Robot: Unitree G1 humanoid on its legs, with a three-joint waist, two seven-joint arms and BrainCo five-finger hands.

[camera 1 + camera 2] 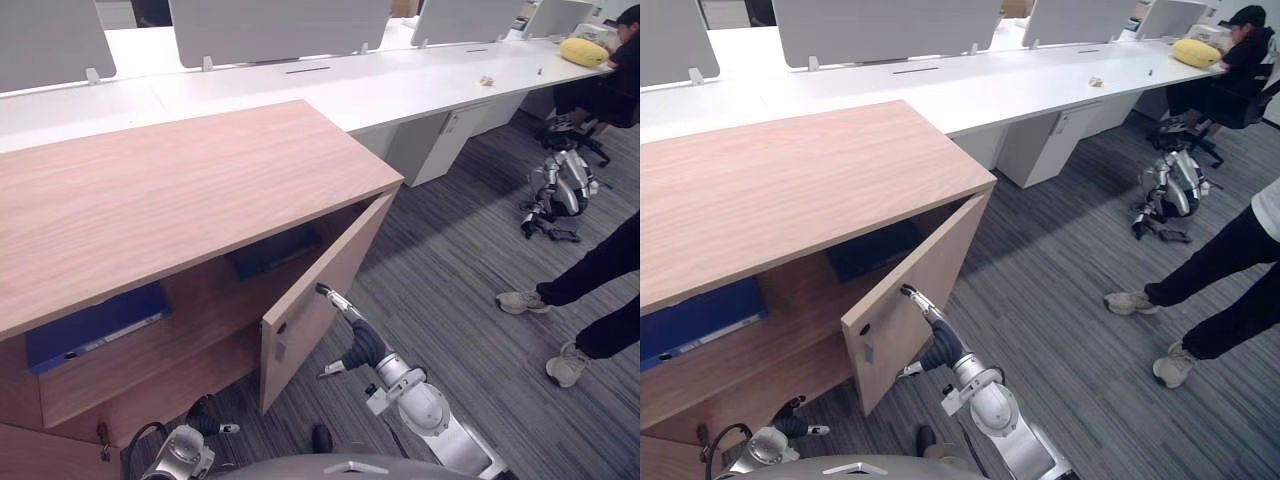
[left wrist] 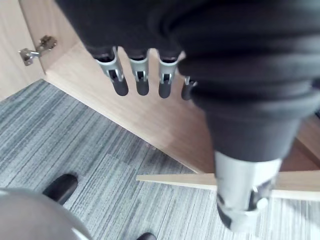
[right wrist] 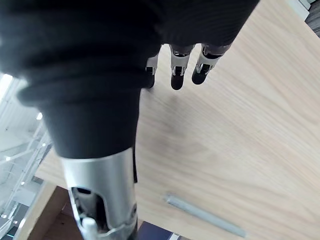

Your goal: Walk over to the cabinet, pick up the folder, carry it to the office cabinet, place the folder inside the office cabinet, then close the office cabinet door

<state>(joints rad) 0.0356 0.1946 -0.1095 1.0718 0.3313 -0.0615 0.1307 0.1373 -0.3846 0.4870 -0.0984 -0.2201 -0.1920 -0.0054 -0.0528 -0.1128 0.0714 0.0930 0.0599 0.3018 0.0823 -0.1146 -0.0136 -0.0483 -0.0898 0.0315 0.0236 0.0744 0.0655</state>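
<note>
A wooden office cabinet (image 1: 180, 190) stands with its door (image 1: 318, 290) half open. The blue folder (image 1: 95, 325) lies flat at the left end of the inner shelf. A darker item (image 1: 270, 250) toward the shelf's right end may be another folder. The right hand (image 3: 176, 75) rests straight fingers on the door's outer face, near its bar handle (image 3: 205, 216). The left hand (image 2: 140, 82) hangs by the cabinet's bottom edge, fingers relaxed and empty. The door looks stiff and light, so a push near its free edge should swing it.
</note>
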